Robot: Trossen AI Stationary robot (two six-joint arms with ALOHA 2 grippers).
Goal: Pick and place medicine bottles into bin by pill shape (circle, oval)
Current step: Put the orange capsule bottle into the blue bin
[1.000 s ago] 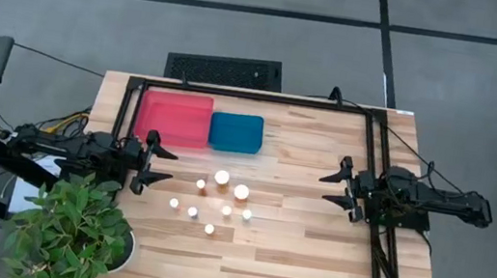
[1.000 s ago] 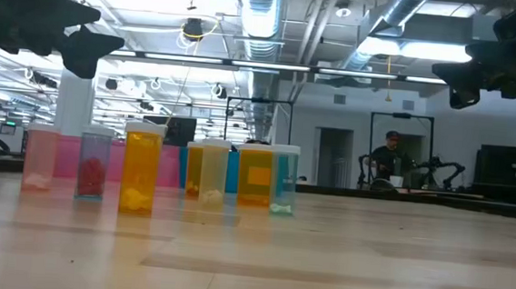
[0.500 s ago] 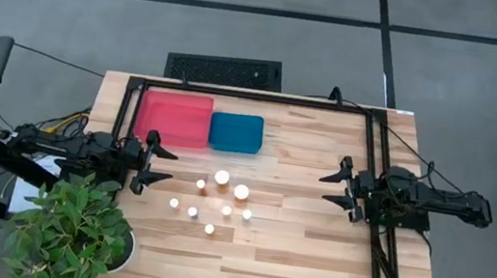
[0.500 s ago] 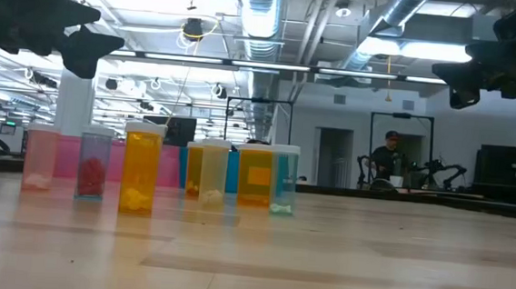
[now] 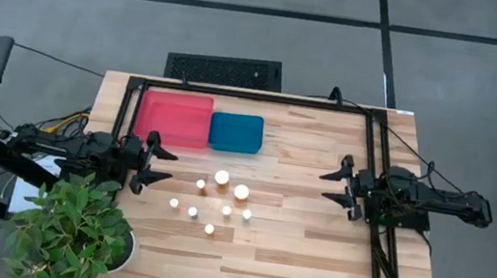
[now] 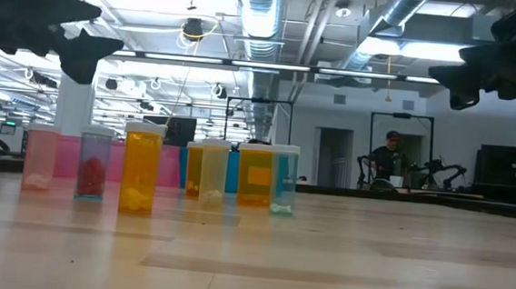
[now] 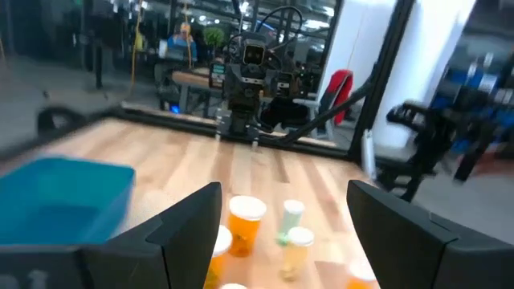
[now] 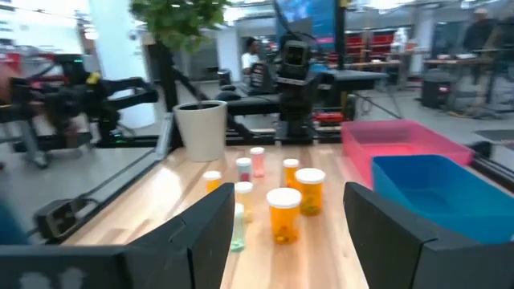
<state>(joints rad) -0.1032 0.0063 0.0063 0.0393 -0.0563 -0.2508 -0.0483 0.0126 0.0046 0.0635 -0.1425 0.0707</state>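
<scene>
Several small white-capped medicine bottles [image 5: 216,201] stand upright in a loose cluster on the wooden table, in front of a pink bin [image 5: 175,118] and a blue bin [image 5: 236,132]. In the low view they show as clear, pink, orange and teal-tinted bottles [image 6: 141,167]. My left gripper [image 5: 161,162] is open and empty at the table's left edge, raised above the table. My right gripper [image 5: 333,182] is open and empty at the right side, also raised. Both point toward the cluster.
A black frame [image 5: 254,97] runs along the table's far, left and right sides. A potted plant [image 5: 71,226] stands at the near left corner. Bare wood [image 5: 290,262] lies in front of and to the right of the bottles. A person [image 6: 389,158] is far behind the table.
</scene>
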